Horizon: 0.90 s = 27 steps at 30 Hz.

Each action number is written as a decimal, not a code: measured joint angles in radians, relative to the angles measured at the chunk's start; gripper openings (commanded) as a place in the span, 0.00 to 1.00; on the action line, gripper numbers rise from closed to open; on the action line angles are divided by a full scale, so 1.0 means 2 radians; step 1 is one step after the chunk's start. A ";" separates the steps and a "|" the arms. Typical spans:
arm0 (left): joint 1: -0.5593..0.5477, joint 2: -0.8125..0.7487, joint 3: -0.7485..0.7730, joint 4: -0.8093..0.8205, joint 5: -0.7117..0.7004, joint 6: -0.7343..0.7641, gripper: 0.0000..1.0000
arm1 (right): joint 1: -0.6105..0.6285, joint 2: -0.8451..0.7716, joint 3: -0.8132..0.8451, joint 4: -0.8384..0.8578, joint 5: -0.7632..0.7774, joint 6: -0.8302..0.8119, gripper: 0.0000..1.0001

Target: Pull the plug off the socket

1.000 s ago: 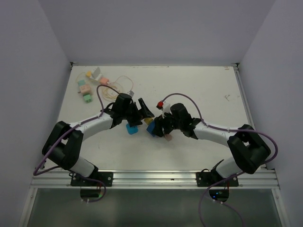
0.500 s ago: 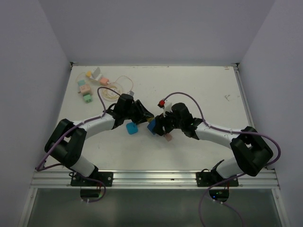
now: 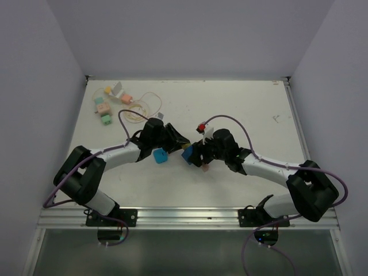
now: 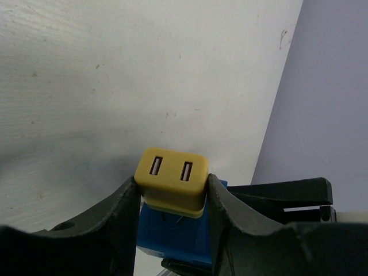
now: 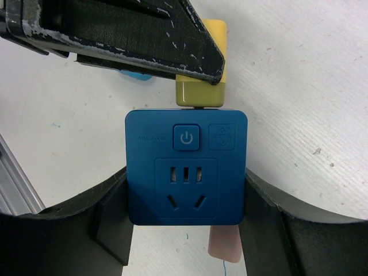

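Observation:
The blue socket cube [image 5: 187,167] is held off the table with my right gripper [image 5: 186,190] shut on its two sides. Its power button and pin holes face the right wrist camera. A yellow plug [image 4: 172,181] with two slots in its end sticks out of the socket [image 4: 172,236]. A thin gap shows between them, with the prongs still inside. My left gripper [image 4: 172,188] is shut on the sides of the plug [image 5: 201,95]. From above, both grippers, left [image 3: 177,138] and right [image 3: 192,155], meet at mid-table over the socket [image 3: 187,154].
A light blue cube [image 3: 160,156] lies just below the left gripper. A pink piece [image 5: 225,250] lies on the table under the socket. Several pastel cubes [image 3: 103,112] and thin looped cables [image 3: 141,106] lie at the back left.
The left gripper was open beside the socket a second ago and has shut on the yellow plug. Both arms have shifted slightly to the right.

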 measured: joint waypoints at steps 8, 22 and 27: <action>-0.001 -0.026 -0.026 0.051 -0.019 -0.031 0.00 | 0.000 -0.035 -0.013 0.014 0.012 -0.001 0.00; 0.009 -0.036 0.006 0.050 -0.034 -0.014 0.00 | -0.001 -0.065 -0.017 0.043 0.043 -0.011 0.00; 0.088 -0.041 0.019 0.058 -0.167 0.006 0.00 | 0.003 -0.083 -0.035 -0.026 0.026 -0.011 0.00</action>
